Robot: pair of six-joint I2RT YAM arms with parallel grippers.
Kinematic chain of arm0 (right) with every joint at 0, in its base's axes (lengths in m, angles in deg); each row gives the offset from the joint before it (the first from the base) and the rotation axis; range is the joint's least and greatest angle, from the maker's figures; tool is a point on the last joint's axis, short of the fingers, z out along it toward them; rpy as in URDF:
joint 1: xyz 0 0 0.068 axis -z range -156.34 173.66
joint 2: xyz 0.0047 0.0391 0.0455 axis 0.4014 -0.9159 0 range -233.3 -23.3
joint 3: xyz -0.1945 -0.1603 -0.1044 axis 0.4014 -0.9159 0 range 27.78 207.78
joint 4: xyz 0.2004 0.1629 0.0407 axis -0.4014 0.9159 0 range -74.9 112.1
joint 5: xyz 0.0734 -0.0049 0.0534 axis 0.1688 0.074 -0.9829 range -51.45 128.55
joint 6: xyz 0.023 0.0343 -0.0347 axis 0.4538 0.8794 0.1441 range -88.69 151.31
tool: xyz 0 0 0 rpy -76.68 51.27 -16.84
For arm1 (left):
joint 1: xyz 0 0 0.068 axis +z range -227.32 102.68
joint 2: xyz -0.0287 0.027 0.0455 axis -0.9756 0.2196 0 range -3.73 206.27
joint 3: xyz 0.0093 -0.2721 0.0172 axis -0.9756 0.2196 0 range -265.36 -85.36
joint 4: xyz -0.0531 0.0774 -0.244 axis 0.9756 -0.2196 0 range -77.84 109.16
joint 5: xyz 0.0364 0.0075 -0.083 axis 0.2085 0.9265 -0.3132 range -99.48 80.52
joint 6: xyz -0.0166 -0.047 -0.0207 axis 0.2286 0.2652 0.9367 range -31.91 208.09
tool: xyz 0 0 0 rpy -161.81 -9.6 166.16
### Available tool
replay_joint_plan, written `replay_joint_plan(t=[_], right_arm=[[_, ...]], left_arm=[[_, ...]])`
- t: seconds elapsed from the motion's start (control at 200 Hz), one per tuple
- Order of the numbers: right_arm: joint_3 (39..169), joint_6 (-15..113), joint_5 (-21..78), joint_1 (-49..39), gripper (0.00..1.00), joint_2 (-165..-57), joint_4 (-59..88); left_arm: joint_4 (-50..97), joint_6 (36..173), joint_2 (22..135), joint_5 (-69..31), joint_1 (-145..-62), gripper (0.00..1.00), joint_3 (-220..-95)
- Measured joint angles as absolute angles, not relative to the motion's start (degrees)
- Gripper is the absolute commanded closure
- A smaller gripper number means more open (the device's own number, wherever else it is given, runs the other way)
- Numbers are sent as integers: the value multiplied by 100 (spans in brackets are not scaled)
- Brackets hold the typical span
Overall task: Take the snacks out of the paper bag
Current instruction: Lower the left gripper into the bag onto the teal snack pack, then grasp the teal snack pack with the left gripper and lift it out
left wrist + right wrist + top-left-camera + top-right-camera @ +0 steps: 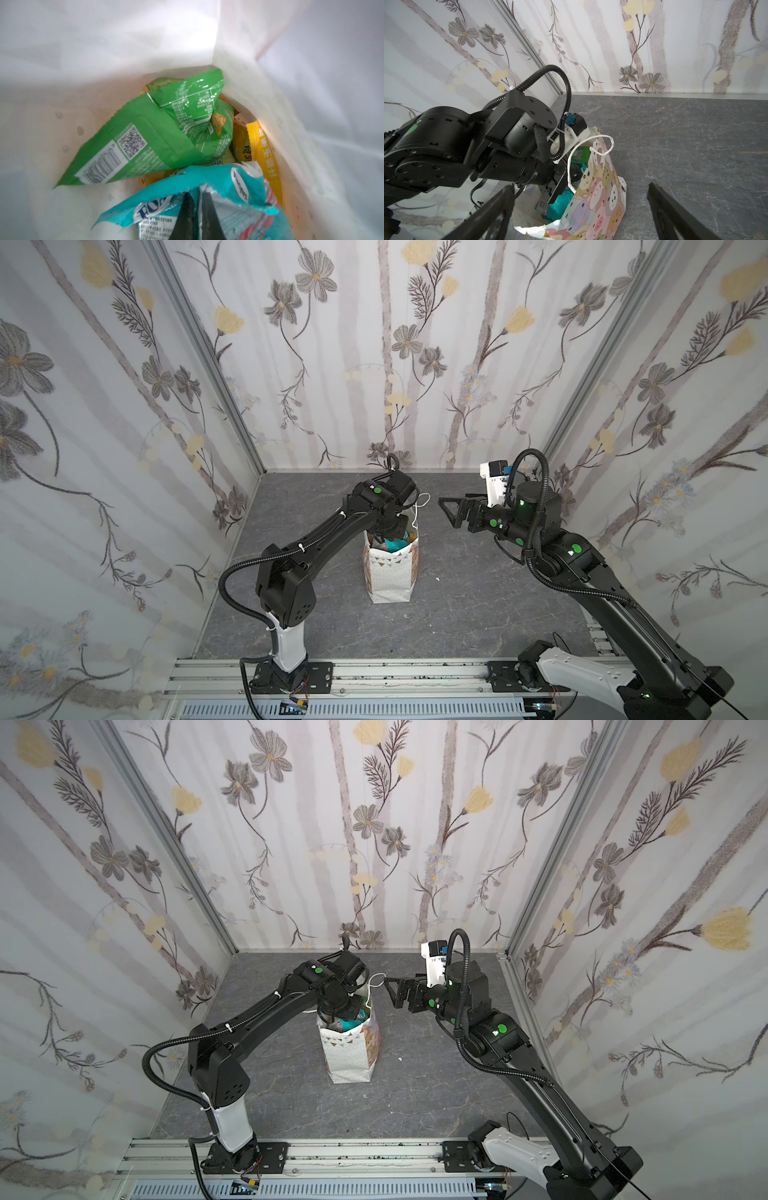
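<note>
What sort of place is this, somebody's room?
Probably a robot test booth: flowered wall panels in a metal frame, left arm and right arm bolted to a rail, a paper bag on the tabletop.

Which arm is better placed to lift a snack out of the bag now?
Left. The left fingers are inside the paper bag, shut on the teal packet. The right fingers stand open outside the bag, holding nothing.

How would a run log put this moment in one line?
left gripper: shut on teal packet, inside bag | right gripper: open, empty, beside bag
</note>
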State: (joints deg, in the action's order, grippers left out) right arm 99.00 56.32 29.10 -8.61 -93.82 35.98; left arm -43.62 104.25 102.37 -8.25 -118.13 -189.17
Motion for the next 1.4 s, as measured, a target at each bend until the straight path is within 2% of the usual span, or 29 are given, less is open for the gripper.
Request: replay_joint_plan(t=[0.819,1.199,1.404], right_arm=[[9900,5632,2910,-859,1,-9384,3598],[10020,5790,2921,-848,1,-9452,3474],[9909,6148,2477,-859,1,-9548,2827]], left_arm=[[-4919,10196,10183,-333,-11809,100,-19953],[-5243,9881,10045,124,-11805,100,-21255],[-5112,9824,9914,-71,-11811,100,-21697]])
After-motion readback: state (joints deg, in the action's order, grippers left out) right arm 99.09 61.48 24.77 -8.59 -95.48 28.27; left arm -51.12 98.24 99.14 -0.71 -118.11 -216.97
